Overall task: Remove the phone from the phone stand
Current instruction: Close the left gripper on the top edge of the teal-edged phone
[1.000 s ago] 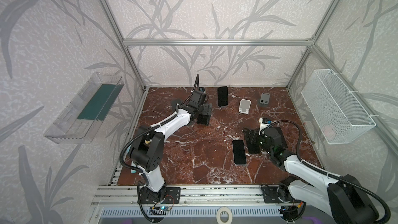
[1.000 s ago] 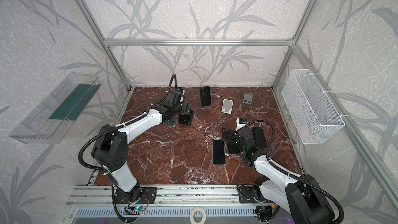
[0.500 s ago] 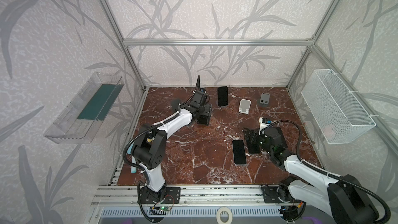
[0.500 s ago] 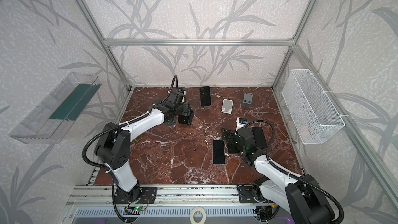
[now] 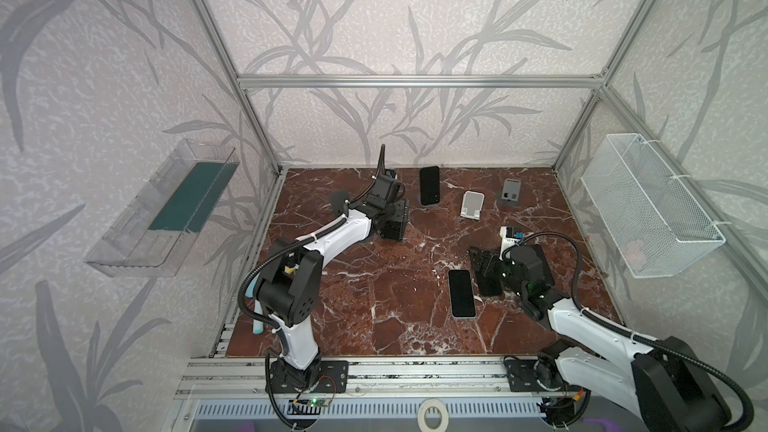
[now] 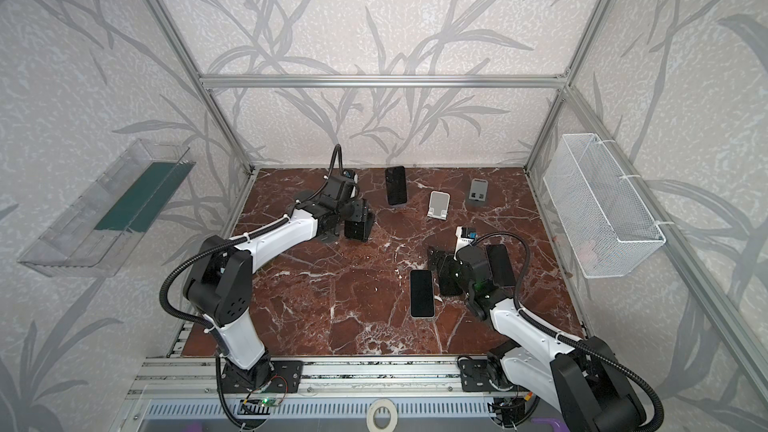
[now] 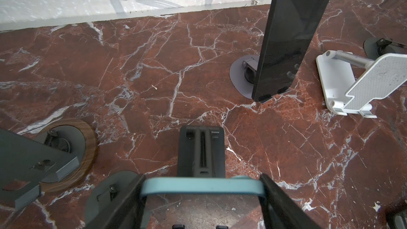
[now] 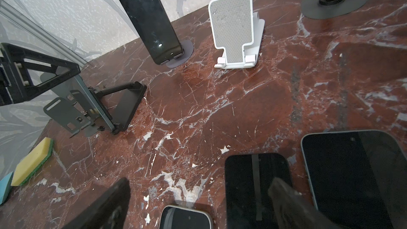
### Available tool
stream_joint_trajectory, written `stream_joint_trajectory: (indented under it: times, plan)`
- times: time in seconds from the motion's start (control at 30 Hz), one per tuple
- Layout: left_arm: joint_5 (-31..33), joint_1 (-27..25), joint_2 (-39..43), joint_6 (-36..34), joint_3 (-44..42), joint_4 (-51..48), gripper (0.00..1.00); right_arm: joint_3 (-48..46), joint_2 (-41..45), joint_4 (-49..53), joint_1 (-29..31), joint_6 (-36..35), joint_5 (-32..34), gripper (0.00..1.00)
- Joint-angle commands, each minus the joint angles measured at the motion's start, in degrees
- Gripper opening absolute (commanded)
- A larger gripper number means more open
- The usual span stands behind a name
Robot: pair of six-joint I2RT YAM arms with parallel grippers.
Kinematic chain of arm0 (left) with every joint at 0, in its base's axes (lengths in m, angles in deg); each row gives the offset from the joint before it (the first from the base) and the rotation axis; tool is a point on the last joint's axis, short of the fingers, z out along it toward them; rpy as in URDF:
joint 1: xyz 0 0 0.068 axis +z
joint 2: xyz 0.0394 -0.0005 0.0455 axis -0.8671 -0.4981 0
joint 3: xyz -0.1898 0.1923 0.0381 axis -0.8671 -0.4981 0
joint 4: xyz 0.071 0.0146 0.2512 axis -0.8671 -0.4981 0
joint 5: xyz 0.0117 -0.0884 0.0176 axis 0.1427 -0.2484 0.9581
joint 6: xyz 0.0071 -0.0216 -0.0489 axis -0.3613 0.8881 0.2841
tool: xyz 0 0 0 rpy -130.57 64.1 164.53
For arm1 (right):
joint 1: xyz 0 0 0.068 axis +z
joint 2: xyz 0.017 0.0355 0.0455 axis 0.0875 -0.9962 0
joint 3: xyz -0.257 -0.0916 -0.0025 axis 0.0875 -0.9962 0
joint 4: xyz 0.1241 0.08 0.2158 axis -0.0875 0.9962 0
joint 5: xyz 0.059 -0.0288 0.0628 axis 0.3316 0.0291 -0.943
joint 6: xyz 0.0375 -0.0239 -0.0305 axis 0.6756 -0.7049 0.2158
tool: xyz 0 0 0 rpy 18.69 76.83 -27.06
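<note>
A phone with a light blue edge (image 7: 202, 187) stands in a black folding phone stand (image 7: 201, 150) at the back left of the marble table. My left gripper (image 7: 202, 181) is around it, one finger at each end of the blue edge. Both top views show this gripper (image 5: 392, 222) (image 6: 358, 224) over the stand. The right wrist view shows the phone (image 8: 97, 106) leaning on its stand (image 8: 125, 104). My right gripper (image 8: 198, 194) (image 5: 484, 268) hangs open just above phones lying flat, holding nothing.
A second phone (image 5: 429, 185) stands on a grey round stand at the back. Beside it are an empty white stand (image 5: 472, 204) and a grey stand (image 5: 510, 192). A wood-rimmed stand (image 7: 66, 150) sits close to my left gripper. A white-edged phone (image 5: 461, 293) lies flat.
My left gripper's jaws have closed in around the blue-edged phone in the black stand. The right arm has not moved.
</note>
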Motion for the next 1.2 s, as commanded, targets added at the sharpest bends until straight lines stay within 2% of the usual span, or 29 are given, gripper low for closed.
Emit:
stream_joint_trajectory:
  times: [0.0, 0.5, 0.73, 1.17]
  plan:
    - [1.99, -0.79, -1.30, 1.59, -0.20, 0.90, 0.80, 1.52, 0.42, 0.43, 0.26, 0.39, 0.60, 0.98]
    - [2.00, -1.38, -0.42, 0.60, -1.63, 1.47, 0.74, 1.57, 0.41, 0.44, 0.23, 0.57, 0.35, 0.98]
    - [1.51, -1.53, 3.82, -0.45, -1.57, 0.15, 0.69, 1.69, 0.50, 0.55, 0.29, 0.64, -0.35, 0.98]
    - [1.31, -2.24, 7.35, -0.41, -1.44, -1.00, 0.68, 1.73, 0.34, 0.34, 0.37, 0.58, -0.62, 0.97]
